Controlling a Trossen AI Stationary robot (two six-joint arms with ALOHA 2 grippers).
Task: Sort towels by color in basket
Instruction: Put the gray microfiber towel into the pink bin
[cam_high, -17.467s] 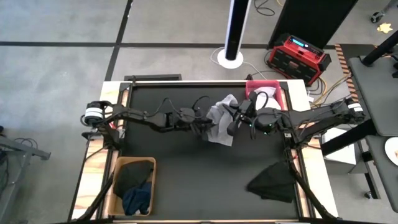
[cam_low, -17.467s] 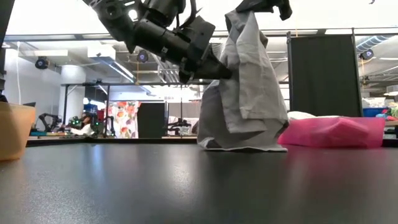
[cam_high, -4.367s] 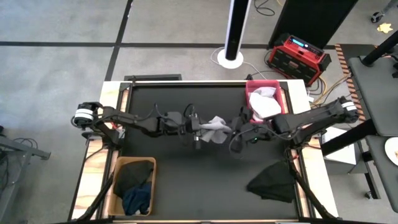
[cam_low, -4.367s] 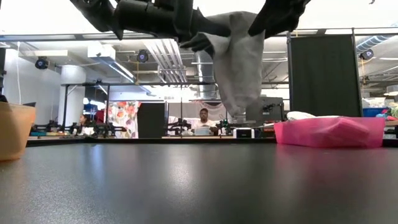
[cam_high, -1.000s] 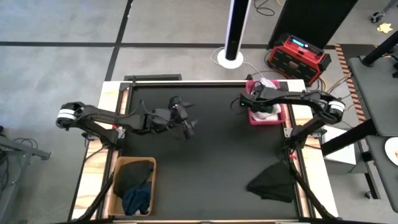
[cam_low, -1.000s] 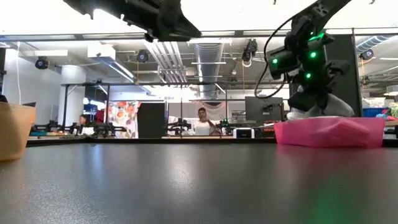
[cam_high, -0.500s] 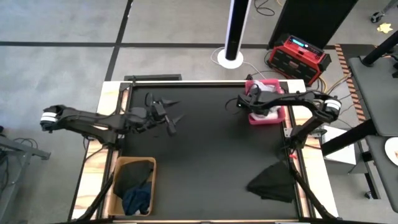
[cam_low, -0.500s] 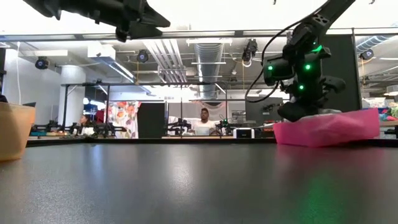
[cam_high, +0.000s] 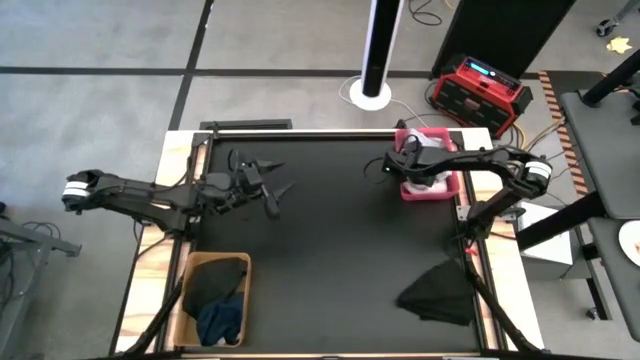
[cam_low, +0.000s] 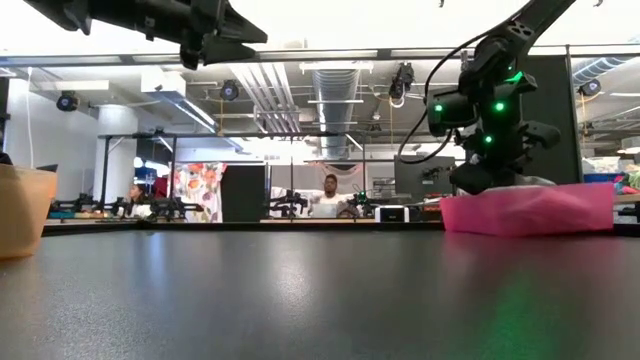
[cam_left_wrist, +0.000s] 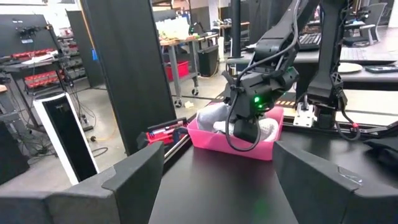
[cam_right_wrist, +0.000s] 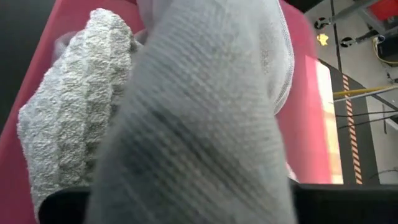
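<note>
The light grey cloth towel (cam_right_wrist: 186, 118) has gone from mid-air into the pink plastic basket (cam_high: 447, 186). The right gripper (cam_high: 420, 172) pinches it there; next, let go. The left gripper (cam_high: 272, 190), wide open, waits apart.

Robotics lab: workbenches (cam_low: 290, 205), exposed ducts (cam_low: 335, 95), other rigs.

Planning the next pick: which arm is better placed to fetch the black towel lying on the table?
Probably the right: the black towel lies at the table's right near corner, on the right gripper's side, well away from the pink basket. The left gripper hovers far across.
</note>
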